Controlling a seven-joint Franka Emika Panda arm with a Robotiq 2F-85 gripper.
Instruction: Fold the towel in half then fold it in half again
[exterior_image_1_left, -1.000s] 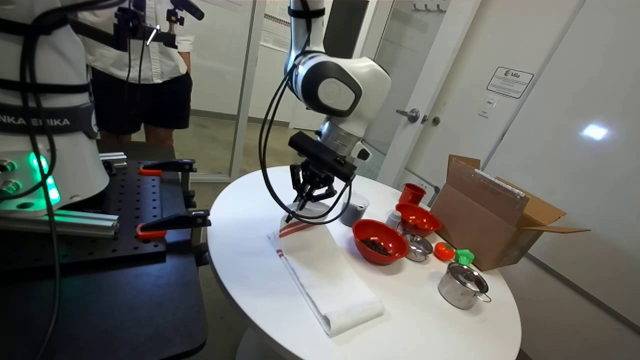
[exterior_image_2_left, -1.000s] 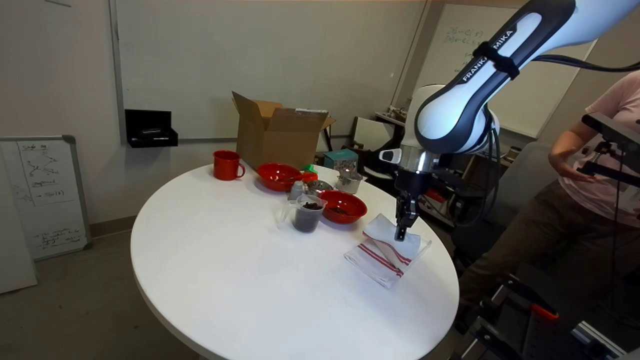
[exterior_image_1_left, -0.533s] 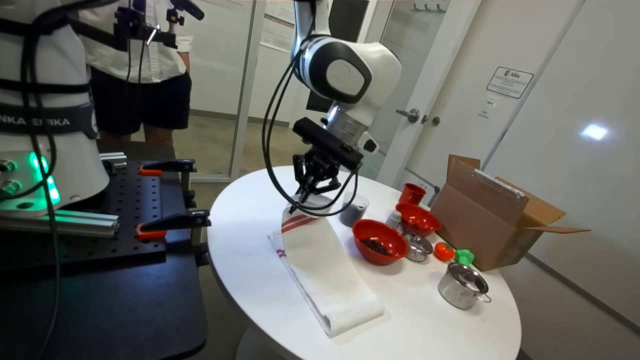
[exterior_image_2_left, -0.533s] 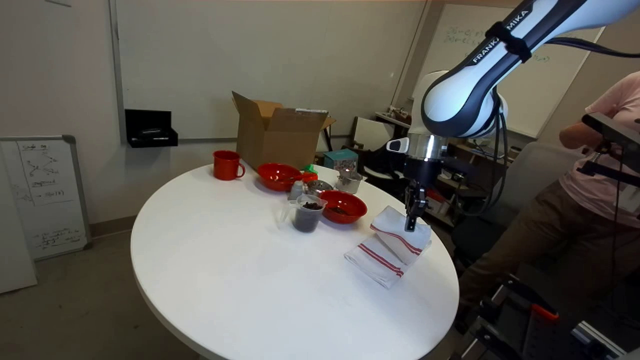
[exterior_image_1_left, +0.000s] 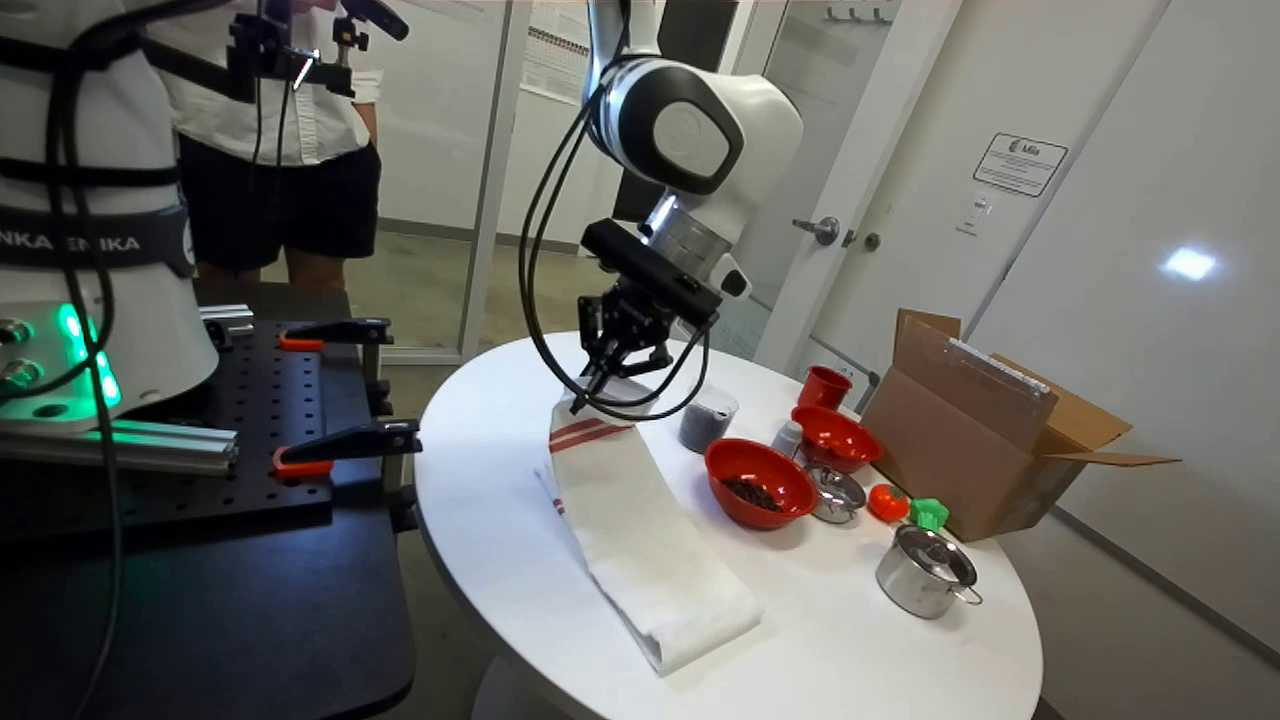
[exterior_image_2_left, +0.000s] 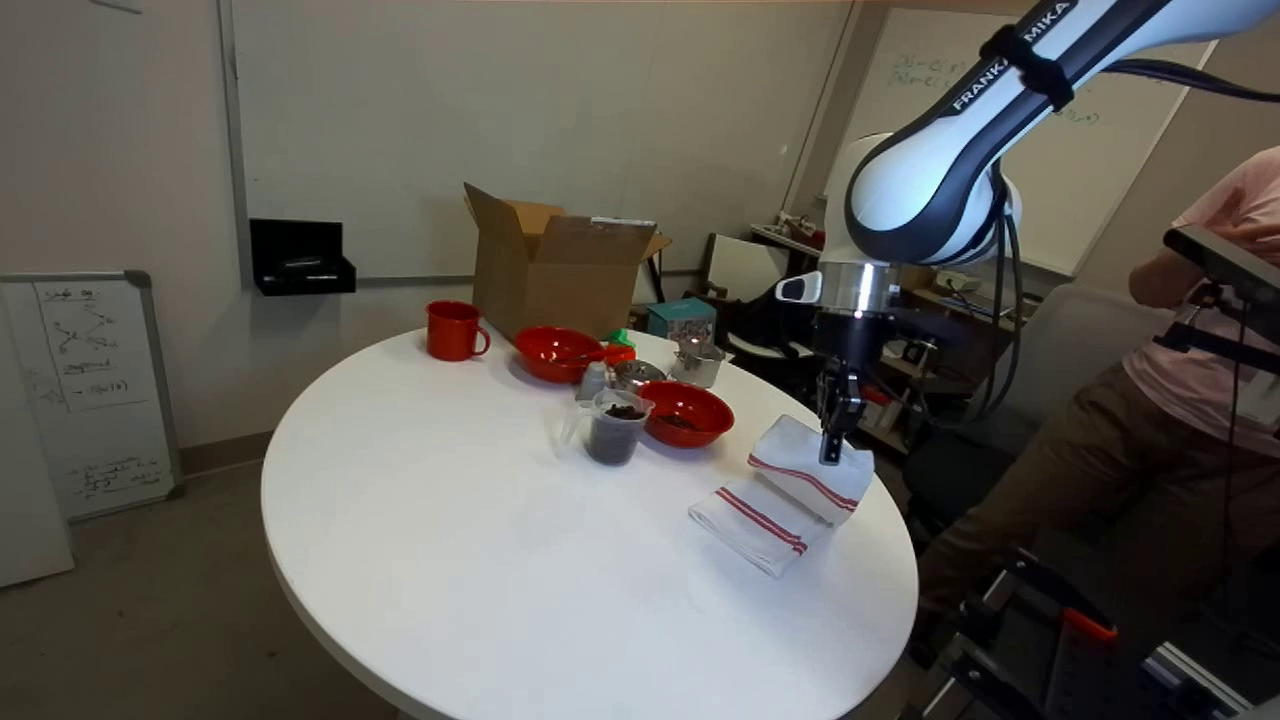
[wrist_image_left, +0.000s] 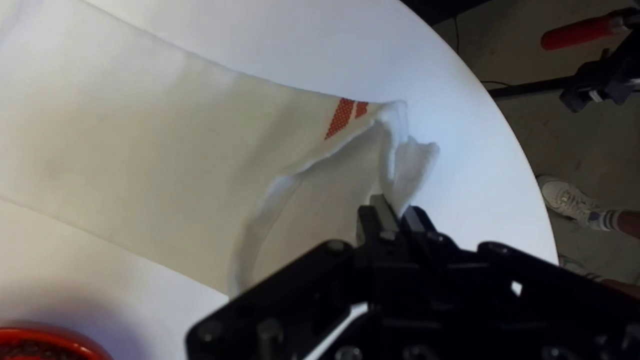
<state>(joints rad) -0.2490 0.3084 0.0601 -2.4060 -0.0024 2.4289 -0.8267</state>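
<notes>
The white towel (exterior_image_1_left: 650, 540) with red stripes lies doubled on the round table, its far fold curled up at one end. It shows in both exterior views (exterior_image_2_left: 750, 520) and in the wrist view (wrist_image_left: 150, 150). My gripper (exterior_image_1_left: 583, 400) is shut on the striped short end of the top layer and holds it raised above the table. In the wrist view the fingertips (wrist_image_left: 397, 212) pinch a bunched bit of cloth, and the held edge bows out beside them. The bottom layer's striped end lies flat on the table. My gripper (exterior_image_2_left: 832, 455) hides part of the raised end.
A red bowl (exterior_image_1_left: 745, 505) with dark bits and a measuring cup (exterior_image_2_left: 614, 435) stand close beside the towel. A second red bowl (exterior_image_1_left: 835, 438), a red mug (exterior_image_2_left: 453, 331), a lidded pot (exterior_image_1_left: 925, 572) and a cardboard box (exterior_image_1_left: 980, 430) stand beyond. The table edge (wrist_image_left: 520, 145) is near my gripper.
My gripper has risen and shifted toward the near table edge, carrying the held striped end with it. The top layer is lifted further off the bottom layer, which stays in place.
</notes>
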